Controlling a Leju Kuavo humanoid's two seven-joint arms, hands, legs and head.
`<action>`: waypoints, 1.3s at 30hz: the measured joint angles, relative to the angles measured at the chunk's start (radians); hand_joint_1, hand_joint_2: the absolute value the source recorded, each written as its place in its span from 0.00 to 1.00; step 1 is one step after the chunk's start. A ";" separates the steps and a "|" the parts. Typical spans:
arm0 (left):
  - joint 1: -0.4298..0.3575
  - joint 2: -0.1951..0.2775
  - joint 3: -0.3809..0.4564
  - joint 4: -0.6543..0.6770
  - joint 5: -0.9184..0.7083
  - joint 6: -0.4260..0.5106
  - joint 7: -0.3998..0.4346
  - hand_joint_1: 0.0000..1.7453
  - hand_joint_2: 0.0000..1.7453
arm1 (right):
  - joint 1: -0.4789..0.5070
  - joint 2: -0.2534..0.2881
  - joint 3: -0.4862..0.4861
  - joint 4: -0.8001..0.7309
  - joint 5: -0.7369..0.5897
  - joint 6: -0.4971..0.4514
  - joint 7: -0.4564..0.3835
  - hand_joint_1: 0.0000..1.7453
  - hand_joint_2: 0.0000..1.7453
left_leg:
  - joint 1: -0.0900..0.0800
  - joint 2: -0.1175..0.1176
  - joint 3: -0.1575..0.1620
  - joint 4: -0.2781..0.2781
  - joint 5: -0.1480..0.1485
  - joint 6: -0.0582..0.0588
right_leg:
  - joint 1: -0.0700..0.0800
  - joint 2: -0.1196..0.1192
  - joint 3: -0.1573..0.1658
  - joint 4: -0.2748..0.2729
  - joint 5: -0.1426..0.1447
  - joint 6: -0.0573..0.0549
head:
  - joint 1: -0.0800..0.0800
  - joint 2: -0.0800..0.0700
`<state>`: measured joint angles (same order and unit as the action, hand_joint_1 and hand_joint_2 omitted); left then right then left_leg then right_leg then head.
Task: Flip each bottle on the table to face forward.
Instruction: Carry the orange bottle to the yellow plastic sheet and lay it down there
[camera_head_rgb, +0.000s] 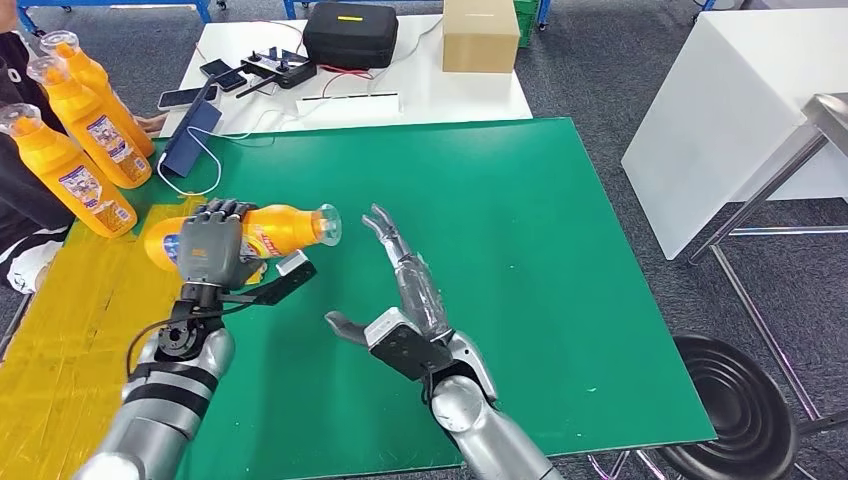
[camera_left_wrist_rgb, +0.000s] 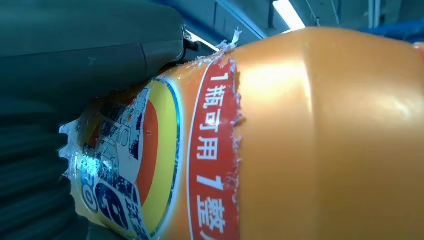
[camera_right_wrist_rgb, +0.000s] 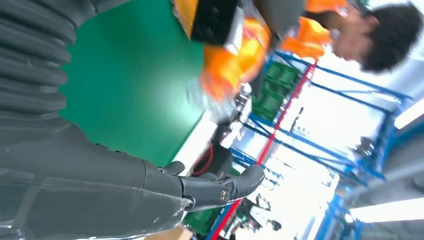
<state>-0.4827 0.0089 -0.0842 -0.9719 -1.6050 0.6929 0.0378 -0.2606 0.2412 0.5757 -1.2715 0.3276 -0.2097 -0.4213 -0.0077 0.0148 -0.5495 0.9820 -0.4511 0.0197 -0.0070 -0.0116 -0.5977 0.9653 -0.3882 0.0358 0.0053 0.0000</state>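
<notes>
My left hand (camera_head_rgb: 211, 245) grips an orange bottle (camera_head_rgb: 283, 227) around its middle and holds it on its side above the green mat (camera_head_rgb: 520, 230), clear cap pointing right. In the left wrist view the bottle (camera_left_wrist_rgb: 310, 140) shows its torn label close up, pressed against my left hand (camera_left_wrist_rgb: 75, 55). My right hand (camera_head_rgb: 400, 300) hovers over the mat just right of the cap, fingers stretched out and apart, holding nothing. In the right wrist view my right hand (camera_right_wrist_rgb: 100, 165) is seen with the blurred bottle (camera_right_wrist_rgb: 230, 65) beyond it. Three more orange bottles (camera_head_rgb: 80, 120) stand upright at the far left.
A person in black sits at the far left behind the standing bottles. A yellow sheet (camera_head_rgb: 70, 340) covers the table's left strip. Behind the mat a white table holds a black case (camera_head_rgb: 350, 32), a cardboard box (camera_head_rgb: 480, 35), phones and cables. A black stool (camera_head_rgb: 735, 400) stands at the right.
</notes>
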 joint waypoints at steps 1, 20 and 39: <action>-0.021 0.025 0.003 0.033 -0.005 -0.003 0.025 1.00 1.00 | 0.008 -0.007 -0.005 -0.025 -0.009 0.004 -0.004 0.00 1.00 | 0.000 0.001 0.000 0.000 0.000 0.000 | 0.000 0.000 0.000 0.000 0.000 0.000 | 0.000 0.000; -0.249 0.336 -0.020 0.593 0.153 -0.469 0.198 0.88 1.00 | 0.075 -0.083 -0.060 -0.261 -0.126 0.019 -0.017 0.00 1.00 | 0.000 0.001 0.000 0.000 0.000 -0.001 | 0.000 0.002 -0.002 0.002 0.000 -0.001 | 0.000 0.000; -0.195 0.258 0.215 0.589 0.417 -0.175 -0.169 0.00 1.00 | 0.075 -0.093 -0.062 -0.253 -0.124 0.006 -0.007 0.00 1.00 | 0.000 0.001 -0.001 0.000 0.001 -0.002 | 0.000 0.002 -0.002 0.003 0.000 -0.001 | 0.000 0.000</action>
<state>-0.6781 0.2672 0.1309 -0.3826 -1.1876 0.5175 -0.1313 -0.1860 0.1482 0.5135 -1.5247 0.2041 -0.2032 -0.4285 -0.0076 0.0156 -0.5502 0.9819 -0.4502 0.0178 -0.0068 -0.0099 -0.6001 0.9680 -0.3886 0.0349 0.0057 0.0000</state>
